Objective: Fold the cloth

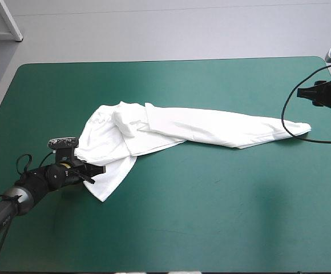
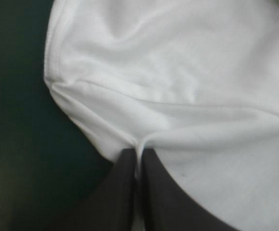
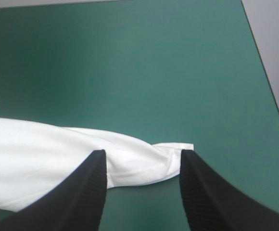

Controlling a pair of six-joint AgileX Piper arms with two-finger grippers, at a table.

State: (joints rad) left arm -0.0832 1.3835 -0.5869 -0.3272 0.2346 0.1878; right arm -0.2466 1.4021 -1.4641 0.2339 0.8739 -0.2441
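The white T-shirt (image 1: 171, 128) lies stretched out in a long crumpled band across the middle of the teal-green table, from a bunched left part to a narrow right end (image 1: 299, 128). My left gripper (image 1: 97, 169) is at the shirt's left lower flap, shut on the T-shirt; in the left wrist view its black fingers (image 2: 125, 187) pinch a fold of the T-shirt (image 2: 178, 86). My right gripper (image 3: 142, 159) hangs open above the T-shirt's (image 3: 43, 163) narrow right end, holding nothing. In the high view the right gripper (image 1: 302, 92) sits near the table's right edge.
Bare teal-green cover (image 1: 211, 217) stretches in front of the shirt and behind it. The table's right edge (image 3: 269, 96) runs close beside the right gripper. A white board edge (image 1: 8, 20) shows beyond the far left corner.
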